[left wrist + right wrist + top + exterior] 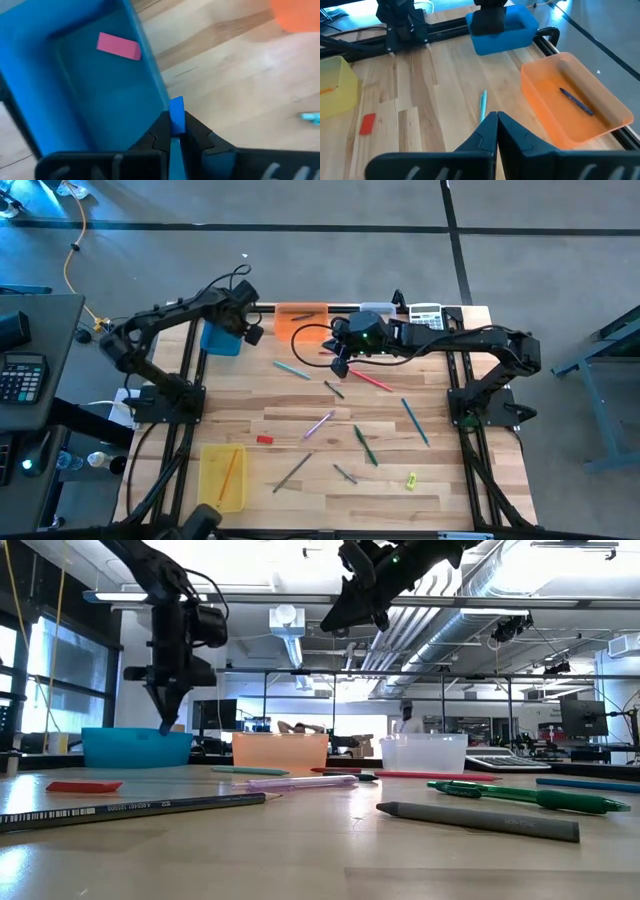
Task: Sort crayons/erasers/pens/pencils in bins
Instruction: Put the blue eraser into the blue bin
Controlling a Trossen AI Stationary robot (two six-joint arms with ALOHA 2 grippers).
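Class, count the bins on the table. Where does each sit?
4: blue bin, orange bin, clear bin in a row along the far edge; yellow bin by the near edge, left arm's side.

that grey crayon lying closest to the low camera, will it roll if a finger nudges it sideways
Probably yes. The grey crayon looks like a round stick lying flat on the smooth wooden table, with nothing touching it, so a sideways push would likely roll it. It reads as rigid and straight, so it should not bend. Being thin and low, it may slip from a loose pinch.

wooden table (300,420), bins (224,476), pens (415,421), pencils (371,381)
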